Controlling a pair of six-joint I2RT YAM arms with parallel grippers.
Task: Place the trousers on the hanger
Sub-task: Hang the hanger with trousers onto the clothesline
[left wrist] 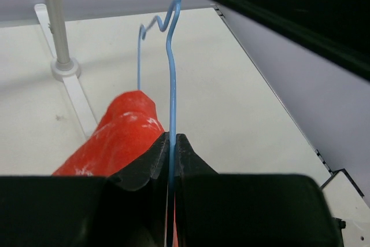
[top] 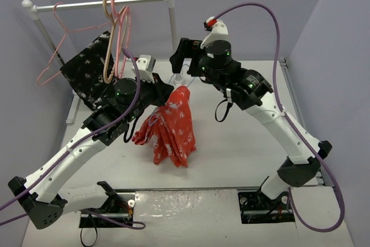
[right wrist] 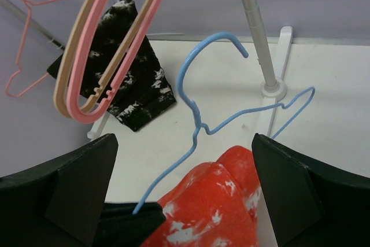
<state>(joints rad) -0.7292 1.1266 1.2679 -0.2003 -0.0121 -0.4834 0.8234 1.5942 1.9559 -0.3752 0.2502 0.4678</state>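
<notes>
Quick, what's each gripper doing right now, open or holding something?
Left gripper: closed on the hanger wire.
Right gripper: open, holding nothing.

Four hangers: blue wire hanger [right wrist: 199, 124], pink wire hanger [top: 62, 29], thick pink hanger [right wrist: 87, 118], beige hanger [right wrist: 56, 98]. Two garments: trousers [top: 173, 128], black speckled garment [top: 89, 76].

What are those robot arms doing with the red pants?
They are putting the trousers on a hanger. The left gripper is pinching the thin blue wire, and the red trousers are draped over it, hanging down toward the table. The right gripper is open beside the hanger's hook, holding nothing. Behind them, a rail carries pink hangers, with a black speckled garment below.
</notes>
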